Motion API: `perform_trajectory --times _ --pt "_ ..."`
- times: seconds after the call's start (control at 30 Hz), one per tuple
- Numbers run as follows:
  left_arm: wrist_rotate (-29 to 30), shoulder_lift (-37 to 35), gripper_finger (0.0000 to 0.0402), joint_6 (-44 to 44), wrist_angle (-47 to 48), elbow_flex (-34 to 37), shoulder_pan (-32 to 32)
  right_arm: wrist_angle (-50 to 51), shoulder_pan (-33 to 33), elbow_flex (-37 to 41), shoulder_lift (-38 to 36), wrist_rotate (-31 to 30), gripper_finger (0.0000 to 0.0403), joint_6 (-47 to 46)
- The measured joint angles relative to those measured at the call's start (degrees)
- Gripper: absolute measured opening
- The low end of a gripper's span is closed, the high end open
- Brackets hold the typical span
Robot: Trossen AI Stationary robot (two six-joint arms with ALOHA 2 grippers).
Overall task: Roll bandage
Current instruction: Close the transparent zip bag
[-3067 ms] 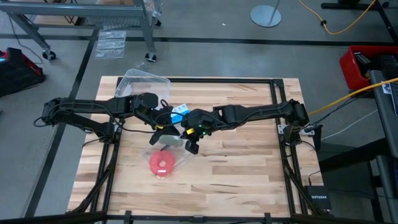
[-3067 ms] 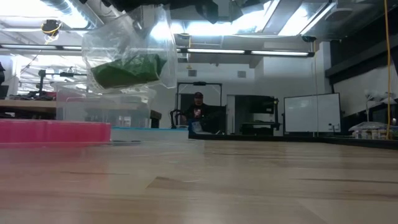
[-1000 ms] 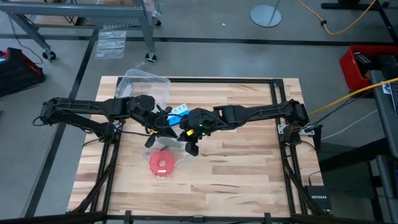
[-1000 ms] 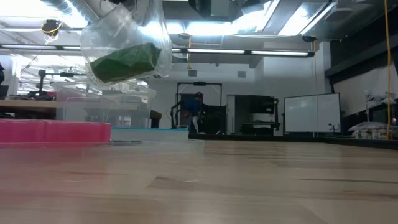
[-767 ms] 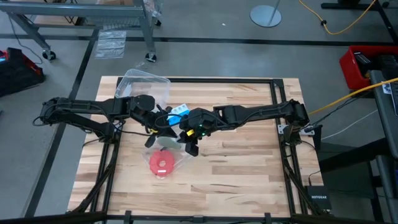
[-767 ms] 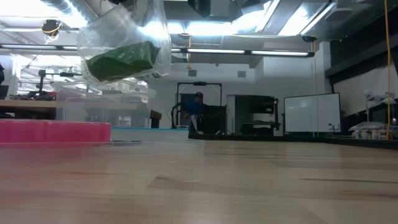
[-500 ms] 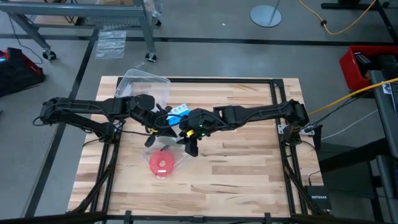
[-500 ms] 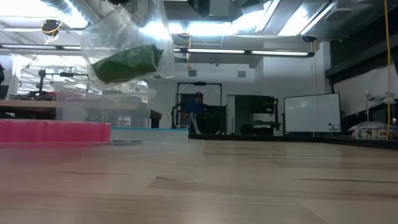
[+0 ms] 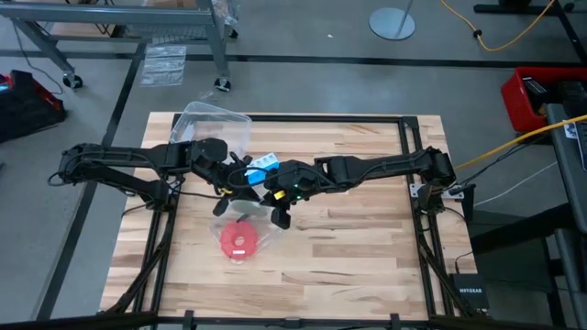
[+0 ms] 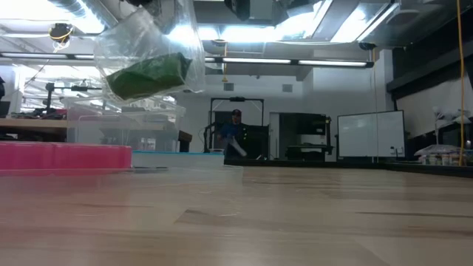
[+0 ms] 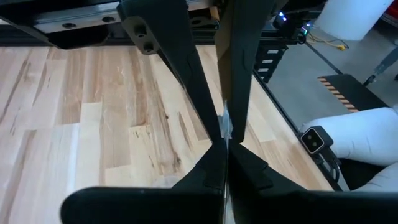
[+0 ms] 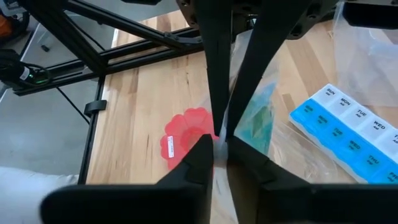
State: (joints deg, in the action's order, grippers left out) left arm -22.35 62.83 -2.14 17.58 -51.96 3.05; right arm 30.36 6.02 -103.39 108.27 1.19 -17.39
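Holding the clear plastic bag (image 10: pixel 151 59) aloft, my left gripper (image 11: pixel 224 134) and right gripper (image 12: pixel 221 142) pinch its film to free the bandage (image 10: pixel 145 75).

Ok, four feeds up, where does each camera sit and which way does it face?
High view: overhead, straight down; both arms meet over the table, above the red disc.
Low view: table height, facing the room; clear bag with the bandage hangs above.
Left wrist view: past the shut left gripper pinching bag film.
Right wrist view: past the right gripper pinching the bag; pill box beyond.
Shared: high and right wrist show the disc.
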Motion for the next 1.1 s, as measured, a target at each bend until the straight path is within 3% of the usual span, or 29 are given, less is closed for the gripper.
perform_trajectory --times 0.17,0.53,1.1 --pt "0.0 0.0 0.0000 0.5 0.3 0.0 0.0 -0.1 0.0 0.0 0.0 -0.6 0.0032 0.1" --pt "-0.3 0.0 0.0000 0.7 0.3 0.0 -0.1 -1.7 -0.1 0.0 0.0 2.0 0.0084 -0.2" --pt "0.0 0.0 0.0000 2.0 0.3 0.0 0.0 -1.3 -0.2 0.0 0.0 3.4 0.0086 -0.3"
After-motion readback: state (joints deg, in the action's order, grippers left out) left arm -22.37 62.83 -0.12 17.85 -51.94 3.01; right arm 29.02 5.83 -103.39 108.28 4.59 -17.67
